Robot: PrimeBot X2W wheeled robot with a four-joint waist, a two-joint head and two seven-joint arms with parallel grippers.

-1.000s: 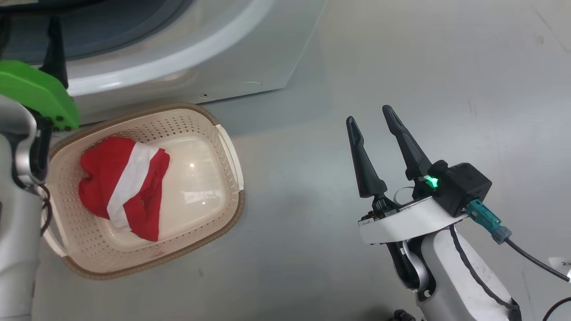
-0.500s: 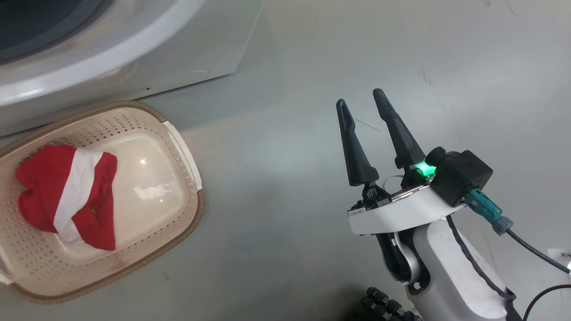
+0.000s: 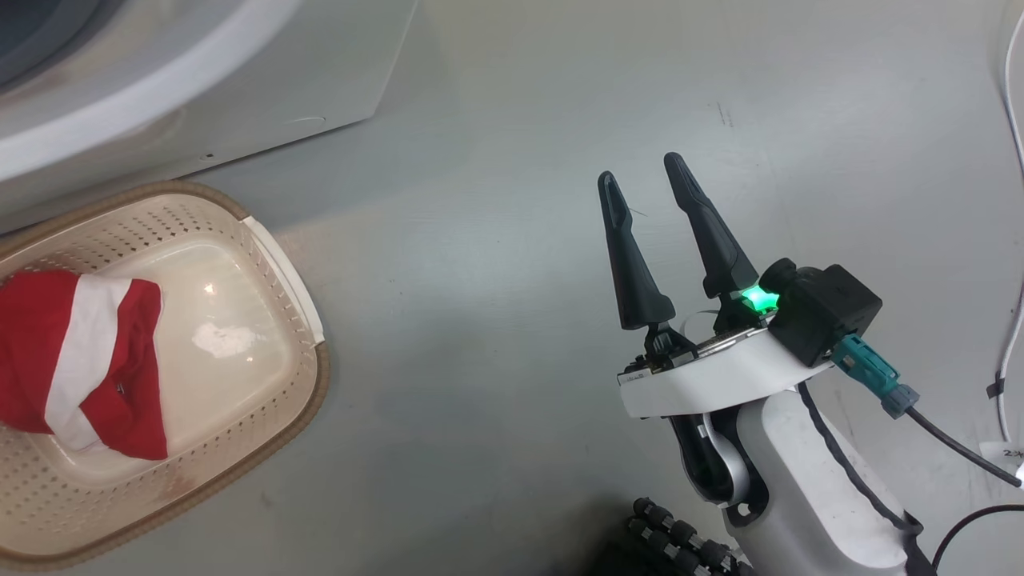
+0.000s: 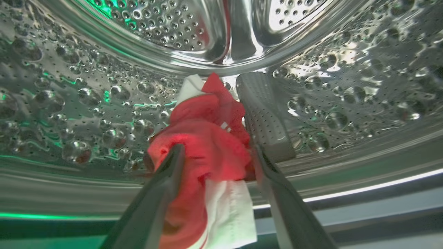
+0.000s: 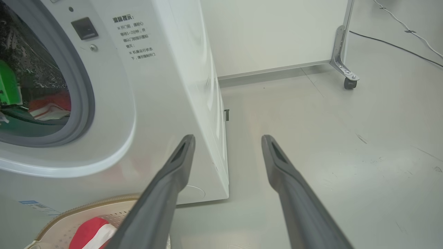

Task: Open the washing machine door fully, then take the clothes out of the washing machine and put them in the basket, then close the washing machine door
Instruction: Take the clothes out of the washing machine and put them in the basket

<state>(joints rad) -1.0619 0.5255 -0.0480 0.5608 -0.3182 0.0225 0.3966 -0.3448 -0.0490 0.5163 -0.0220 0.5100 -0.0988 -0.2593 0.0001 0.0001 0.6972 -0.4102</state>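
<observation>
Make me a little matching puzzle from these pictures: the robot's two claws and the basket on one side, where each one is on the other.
1. left gripper
2. right gripper
3. basket

A. on the floor by the washing machine, holding a red-and-white garment
B. open, over bare floor
C. open, inside the drum, fingers either side of a red cloth

Pairs: 1-C, 2-B, 3-A

Right gripper (image 5: 228,138), fingers spread wide, over bare floor (image 5: 311,145) | washing machine (image 5: 166,86) at left, red-and-white clothes (image 5: 48,107) in drum | basket (image 5: 104,207) at machine's foot holds striped garment (image 5: 91,235)
</observation>
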